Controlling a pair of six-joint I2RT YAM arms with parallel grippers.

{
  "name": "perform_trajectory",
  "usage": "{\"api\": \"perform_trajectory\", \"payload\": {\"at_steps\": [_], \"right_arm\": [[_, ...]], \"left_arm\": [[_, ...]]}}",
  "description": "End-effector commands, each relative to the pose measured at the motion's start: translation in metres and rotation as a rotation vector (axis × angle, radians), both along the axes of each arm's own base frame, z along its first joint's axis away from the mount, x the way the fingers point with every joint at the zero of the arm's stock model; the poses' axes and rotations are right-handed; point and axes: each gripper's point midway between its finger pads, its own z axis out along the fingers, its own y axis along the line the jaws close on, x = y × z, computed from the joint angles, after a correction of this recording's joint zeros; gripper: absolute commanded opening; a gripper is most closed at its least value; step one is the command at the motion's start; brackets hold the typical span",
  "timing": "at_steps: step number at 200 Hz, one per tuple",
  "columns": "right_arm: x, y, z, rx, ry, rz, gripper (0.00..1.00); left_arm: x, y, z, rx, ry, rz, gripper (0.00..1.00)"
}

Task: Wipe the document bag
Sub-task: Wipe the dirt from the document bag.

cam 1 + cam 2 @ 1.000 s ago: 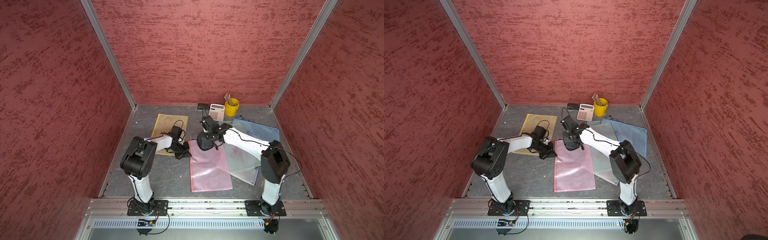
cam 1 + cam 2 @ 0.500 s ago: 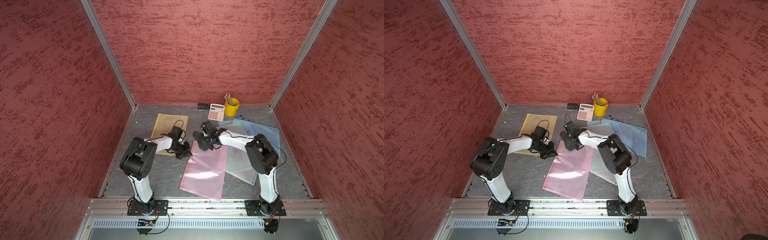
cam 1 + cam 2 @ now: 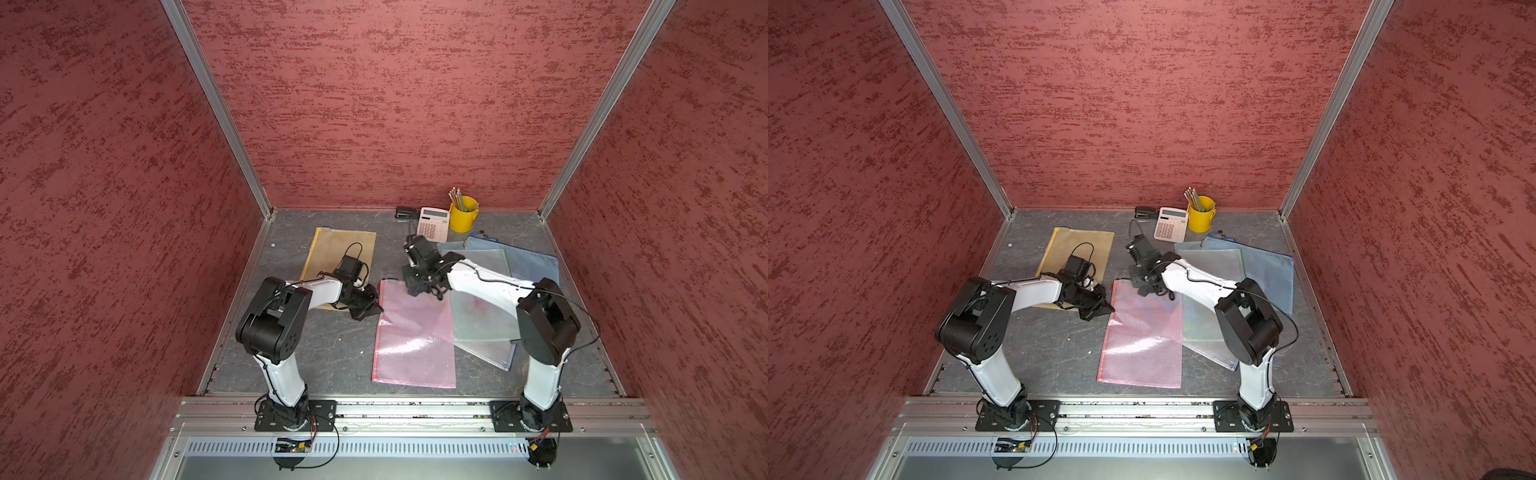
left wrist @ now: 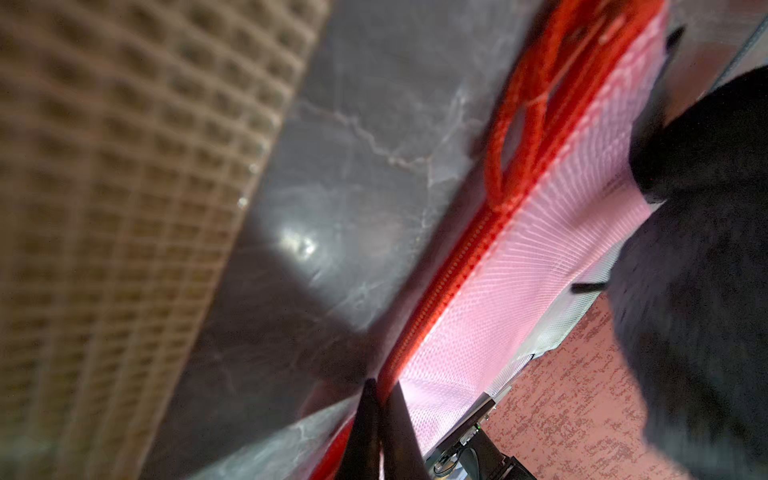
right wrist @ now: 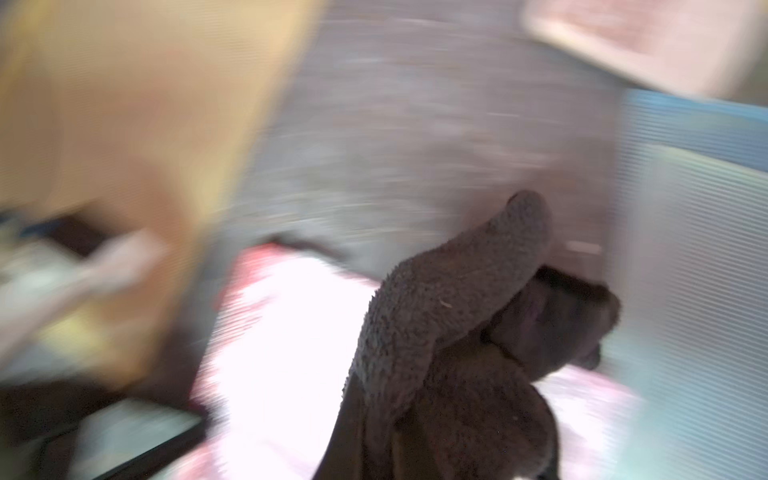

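Left wrist view, left pincer (image 4: 379,390) clamped on document bag (image 4: 519,270), lengthwise front-to-back, right pincer (image 3: 420,287) clamping cloth (image 5: 449,332)

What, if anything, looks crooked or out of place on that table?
The clear bag lies tilted, one side tucked under the pink bag and its far end overlapping the blue bag: a skewed pile. Nothing looks spilled or damaged.

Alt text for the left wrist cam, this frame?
Close-up of the left gripper, shut, pinching the red zipper edge of the pink document bag, which lies on the grey marbled table. A blurred yellow mesh bag lies across the bare strip of table, and a dark cloth overlaps the pink bag's opposite side.
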Motion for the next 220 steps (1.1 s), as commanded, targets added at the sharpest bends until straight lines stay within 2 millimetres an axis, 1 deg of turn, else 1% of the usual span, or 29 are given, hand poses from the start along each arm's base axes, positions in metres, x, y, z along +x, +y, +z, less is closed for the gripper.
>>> {"api": "perform_trajectory", "payload": {"at_steps": [1,8,15,22,38,48,62,74,83,90,100,108,118,128,136,144,153,166,174,181,189,198,207,220], "right_arm": [[-0.047,0.028,-0.043,-0.016,0.133,0.083,0.00],[-0.054,0.022,-0.060,-0.030,0.168,0.068,0.00],[-0.061,0.012,-0.076,-0.046,0.201,0.044,0.00],[-0.068,0.000,-0.088,-0.067,0.227,0.023,0.00],[-0.088,-0.037,-0.114,-0.138,0.298,-0.048,0.00],[-0.102,-0.067,-0.125,-0.156,0.348,-0.113,0.00],[-0.117,-0.112,-0.131,-0.148,0.394,-0.220,0.00],[-0.123,-0.150,-0.131,-0.153,0.416,-0.307,0.00],[-0.122,-0.172,-0.127,-0.175,0.410,-0.350,0.00],[-0.114,-0.181,-0.116,-0.196,0.383,-0.360,0.00],[-0.094,-0.178,-0.090,-0.204,0.313,-0.351,0.00],[-0.074,-0.164,-0.064,-0.169,0.255,-0.334,0.00],[-0.047,-0.139,-0.030,-0.089,0.184,-0.305,0.00],[-0.025,-0.106,0.001,0.004,0.118,-0.258,0.00],[-0.012,-0.081,0.015,0.055,0.085,-0.220,0.00],[-0.003,-0.056,0.017,0.085,0.078,-0.180,0.00],[0.000,-0.030,0.009,0.105,0.093,-0.131,0.00],[0.000,-0.001,-0.013,0.098,0.110,-0.086,0.00],[-0.001,0.010,-0.030,0.100,0.127,-0.071,0.00],[-0.001,0.013,-0.045,0.102,0.147,-0.078,0.00],[-0.002,0.010,-0.064,0.084,0.171,-0.093,0.00],[-0.003,-0.002,-0.084,0.024,0.183,-0.127,0.00],[-0.007,-0.021,-0.100,-0.023,0.211,-0.163,0.00],[-0.012,-0.054,-0.109,-0.025,0.245,-0.231,0.00]], "left_arm": [[0.010,-0.002,0.010,-0.022,-0.047,0.032,0.00],[0.012,-0.002,0.011,-0.023,-0.051,0.035,0.00],[0.012,-0.002,0.011,-0.024,-0.053,0.039,0.00],[0.014,-0.002,0.011,-0.023,-0.056,0.043,0.00],[0.017,0.001,0.011,-0.018,-0.062,0.059,0.00],[0.018,0.002,0.012,-0.022,-0.065,0.066,0.00],[0.018,0.004,0.011,-0.018,-0.069,0.060,0.00],[0.016,0.004,0.011,-0.014,-0.070,0.039,0.00],[0.013,0.005,0.011,-0.013,-0.065,0.017,0.00],[0.009,0.004,0.010,-0.013,-0.059,-0.004,0.00],[0.005,0.004,0.009,-0.006,-0.052,-0.029,0.00],[0.001,0.003,0.009,-0.004,-0.047,-0.043,0.00],[-0.001,0.003,0.008,-0.002,-0.048,-0.053,0.00],[-0.003,0.002,0.008,-0.002,-0.048,-0.060,0.00],[-0.004,0.001,0.008,-0.002,-0.048,-0.065,0.00],[-0.004,-0.001,0.008,0.000,-0.050,-0.068,0.00],[-0.003,-0.002,0.009,0.001,-0.056,-0.072,0.00],[-0.003,-0.004,0.009,0.007,-0.059,-0.078,0.00],[-0.002,-0.004,0.009,0.008,-0.059,-0.077,0.00],[-0.002,-0.004,0.009,0.011,-0.062,-0.075,0.00],[-0.002,-0.004,0.009,0.012,-0.059,-0.073,0.00],[-0.002,-0.002,0.009,0.018,-0.058,-0.070,0.00],[-0.002,0.000,0.010,0.024,-0.063,-0.062,0.00],[-0.002,0.005,0.011,0.022,-0.068,-0.036,0.00]]}}
